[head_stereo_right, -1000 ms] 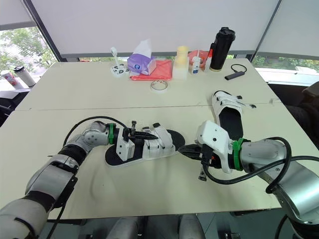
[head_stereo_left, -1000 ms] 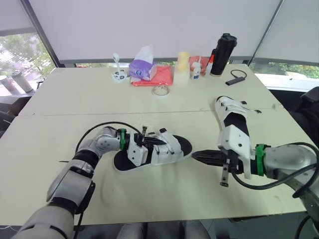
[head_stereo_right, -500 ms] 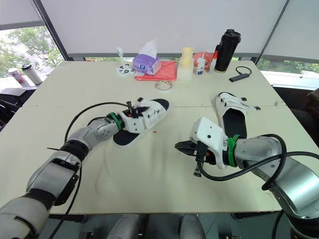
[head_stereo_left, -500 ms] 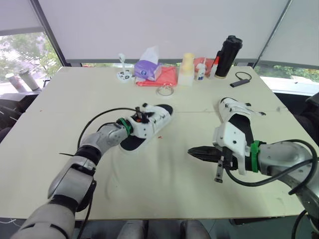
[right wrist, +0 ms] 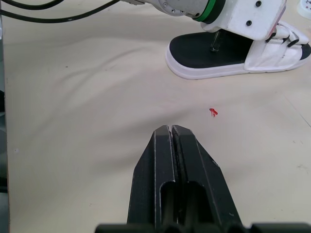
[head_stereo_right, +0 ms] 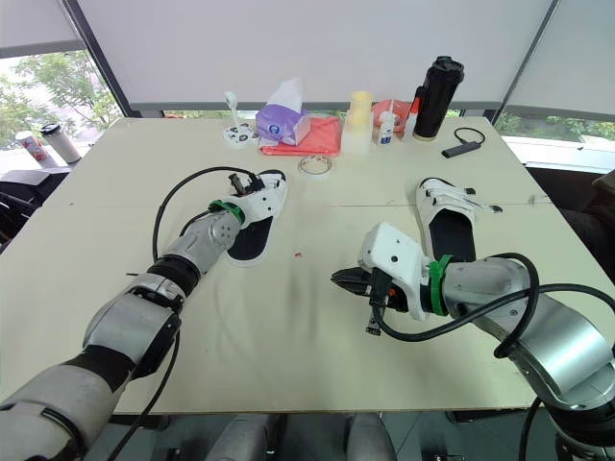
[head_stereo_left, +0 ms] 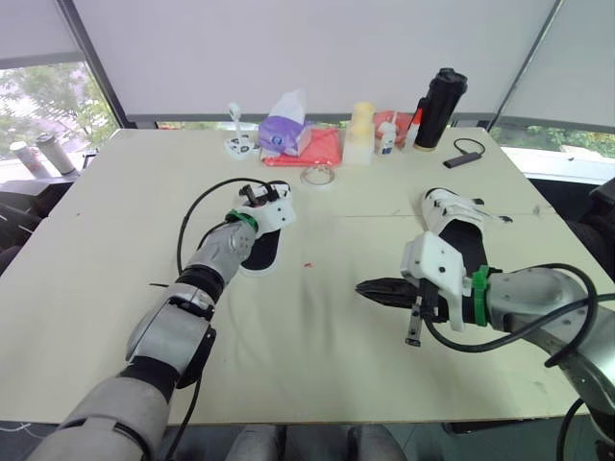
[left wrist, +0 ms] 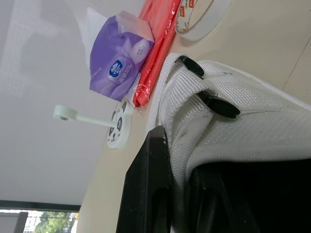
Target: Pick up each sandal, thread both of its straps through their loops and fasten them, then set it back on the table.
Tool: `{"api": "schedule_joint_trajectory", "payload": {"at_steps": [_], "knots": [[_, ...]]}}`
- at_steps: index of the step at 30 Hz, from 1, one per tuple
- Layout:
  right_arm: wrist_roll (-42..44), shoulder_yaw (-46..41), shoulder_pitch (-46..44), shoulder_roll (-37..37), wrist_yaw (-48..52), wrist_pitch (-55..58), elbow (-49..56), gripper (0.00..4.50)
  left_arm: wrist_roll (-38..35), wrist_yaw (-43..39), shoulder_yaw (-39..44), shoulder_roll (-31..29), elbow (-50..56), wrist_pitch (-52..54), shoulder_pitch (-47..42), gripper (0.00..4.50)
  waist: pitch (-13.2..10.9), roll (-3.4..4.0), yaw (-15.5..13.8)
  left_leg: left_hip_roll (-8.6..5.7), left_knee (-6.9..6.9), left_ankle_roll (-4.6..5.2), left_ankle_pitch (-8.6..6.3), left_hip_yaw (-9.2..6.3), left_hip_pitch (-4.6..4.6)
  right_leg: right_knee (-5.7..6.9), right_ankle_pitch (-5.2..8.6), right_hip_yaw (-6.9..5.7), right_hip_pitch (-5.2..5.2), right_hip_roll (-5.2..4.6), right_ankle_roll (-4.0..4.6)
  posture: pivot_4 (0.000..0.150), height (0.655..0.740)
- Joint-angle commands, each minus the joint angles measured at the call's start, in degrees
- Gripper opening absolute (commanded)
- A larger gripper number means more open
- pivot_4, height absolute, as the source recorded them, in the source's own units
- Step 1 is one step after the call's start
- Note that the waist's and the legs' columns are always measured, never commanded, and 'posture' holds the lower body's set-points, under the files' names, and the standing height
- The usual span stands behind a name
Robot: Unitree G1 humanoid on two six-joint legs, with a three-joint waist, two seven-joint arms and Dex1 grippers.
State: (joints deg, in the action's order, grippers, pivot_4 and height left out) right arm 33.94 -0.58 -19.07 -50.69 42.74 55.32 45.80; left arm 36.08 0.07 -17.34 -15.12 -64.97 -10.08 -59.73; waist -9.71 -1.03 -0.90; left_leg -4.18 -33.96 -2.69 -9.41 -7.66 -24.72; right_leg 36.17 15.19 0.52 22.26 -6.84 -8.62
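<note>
One white sandal with a black footbed [head_stereo_left: 258, 250] lies left of the table's middle, toe pointing to the far side. My left gripper [head_stereo_left: 271, 204] is shut on its white mesh strap [left wrist: 243, 121], which sits pinched between the black fingers [left wrist: 150, 179]. The second white sandal [head_stereo_left: 459, 226] rests on the right side of the table, straps undone. My right gripper [head_stereo_left: 362, 286] hovers low over the bare table between the two sandals, shut with nothing in it, and it points toward the first sandal [right wrist: 228, 53].
Along the far edge stand a purple tissue pack [head_stereo_left: 285, 134], a red pouch [head_stereo_left: 315, 149], a tape roll [head_stereo_left: 312, 175], a yellow-capped bottle [head_stereo_left: 357, 134], a black flask [head_stereo_left: 435, 104] and a panda holder [head_stereo_left: 236, 146]. A black dongle [head_stereo_left: 459, 154] lies far right.
My left gripper has dragged the sandal away toward the far left and turned it toe-outward. My right gripper has drifted slightly left, still shut.
</note>
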Motion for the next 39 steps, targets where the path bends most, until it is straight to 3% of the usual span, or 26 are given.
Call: {"api": "schedule_joint_trajectory", "payload": {"at_steps": [1,4,9,10,13,23,28,34,39], "knots": [[-0.5,-0.1,0.0,-0.7,-0.3,-1.6,0.4,0.0,-1.9,-1.2,-0.3,0.7,-0.8,1.1,1.4,0.44,0.0,0.01,0.0,0.0,0.0,-0.01,0.0,0.0,0.0,0.0,0.0,0.0,0.0,0.0,0.0,0.15,0.7296],[-0.9,0.5,0.1,-0.5,-0.6,-2.0,0.3,0.0,-3.5,-2.0,0.3,0.4,0.1,0.5,2.1,1.64,0.0,0.0,0.1,0.0,0.0,0.0,0.0,0.01,-0.02,-0.02,0.0,0.01,0.02,-0.01,0.0,0.15,0.7296],[-1.5,0.7,0.7,-0.7,-0.7,-2.7,0.0,0.0,-4.9,-4.7,-0.1,-1.1,3.8,0.5,3.4,4.18,0.0,-0.01,0.2,0.0,0.02,0.09,0.06,0.0,-0.17,-0.01,-0.07,0.0,0.19,0.0,0.1,0.15,0.7296],[-1.6,0.6,0.9,-0.8,-0.6,-2.8,-0.1,0.0,-5.4,-5.5,-0.1,-1.2,4.6,0.6,3.7,4.49,0.0,-0.01,0.2,0.0,0.02,0.09,0.05,0.0,-0.18,-0.02,-0.08,0.0,0.19,-0.01,0.12,0.15,0.7296],[-2.1,0.5,1.5,-1.1,-0.1,-3.6,-0.6,0.0,-6.7,-9.2,-0.2,-1.8,9.5,1.7,5.7,4.49,0.0,-0.01,0.1,-0.01,0.02,0.13,0.03,0.02,-0.2,-0.06,-0.09,0.01,0.17,-0.02,0.15,0.15,0.7296],[-2.7,0.7,2.1,-2.0,0.9,-5.3,-1.4,0.0,-15.8,-24.6,3.8,-3.3,41.4,17.0,20.3,4.49,0.0,0.02,0.1,0.02,0.01,0.16,0.02,-0.02,-0.29,-0.08,-0.08,0.04,0.24,-0.04,0.17,0.15,0.7296],[-4.0,0.6,1.6,-2.1,0.7,-7.0,-3.5,0.0,-24.2,-35.7,7.2,-5.0,61.4,34.6,28.9,4.49,0.0,0.04,0.0,0.04,0.01,0.17,0.02,-0.08,-0.32,-0.08,0.0,0.03,0.26,-0.07,0.32,0.15,0.7296],[-6.1,-1.6,0.9,-3.4,0.7,-8.4,-7.8,0.0,-39.3,-44.8,14.3,-7.2,79.6,55.3,31.1,4.49,-0.1,0.07,0.3,0.05,-0.04,0.18,0.03,-0.07,-0.47,-0.08,0.03,0.04,0.42,-0.05,0.47,0.15,0.7296],[-7.0,-5.8,2.2,-6.2,1.3,-9.2,-10.3,0.0,-49.6,-49.0,19.4,-11.7,86.8,64.7,30.0,4.49,-0.2,0.19,0.3,0.04,-0.06,0.2,0.05,-0.06,-0.64,-0.03,0.01,0.03,0.64,-0.02,0.44,0.15,0.7296]]}}
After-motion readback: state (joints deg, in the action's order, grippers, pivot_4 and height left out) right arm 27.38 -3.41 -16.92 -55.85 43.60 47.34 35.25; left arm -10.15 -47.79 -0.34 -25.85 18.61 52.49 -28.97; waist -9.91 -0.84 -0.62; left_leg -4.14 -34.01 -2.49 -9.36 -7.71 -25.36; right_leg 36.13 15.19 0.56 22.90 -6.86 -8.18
